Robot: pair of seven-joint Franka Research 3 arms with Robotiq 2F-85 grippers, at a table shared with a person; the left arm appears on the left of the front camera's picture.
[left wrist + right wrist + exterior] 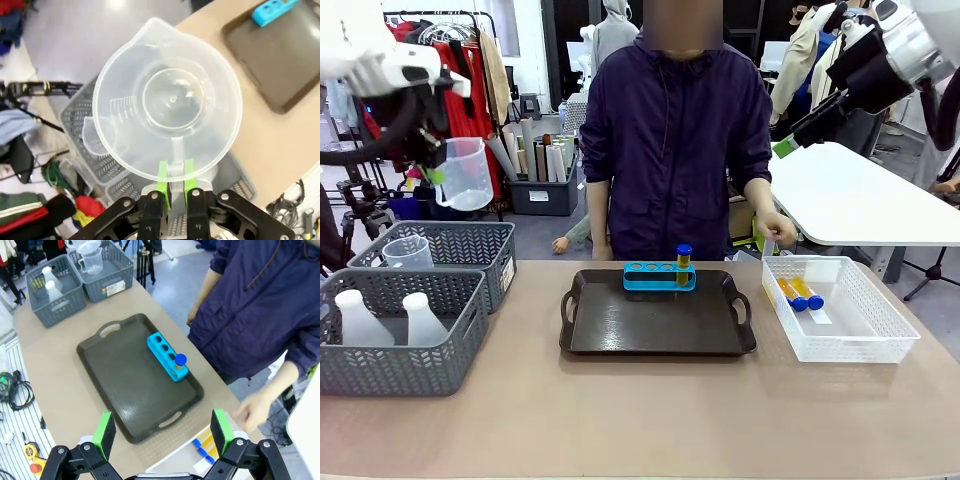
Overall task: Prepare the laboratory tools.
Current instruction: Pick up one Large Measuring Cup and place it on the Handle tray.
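Beaker [167, 100] clamped by its handle in left gripper [175, 174] (held high, thin grip); a slip could be caused by swinging. Right gripper [162, 432] spread, empty.

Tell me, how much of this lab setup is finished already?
Done: the blue rack sits on the tray with one amber tube in it. In hand: the left pincer holds the clear beaker aloft by its handle. Left: more tubes lie in the white basket, two flasks in the grey basket.
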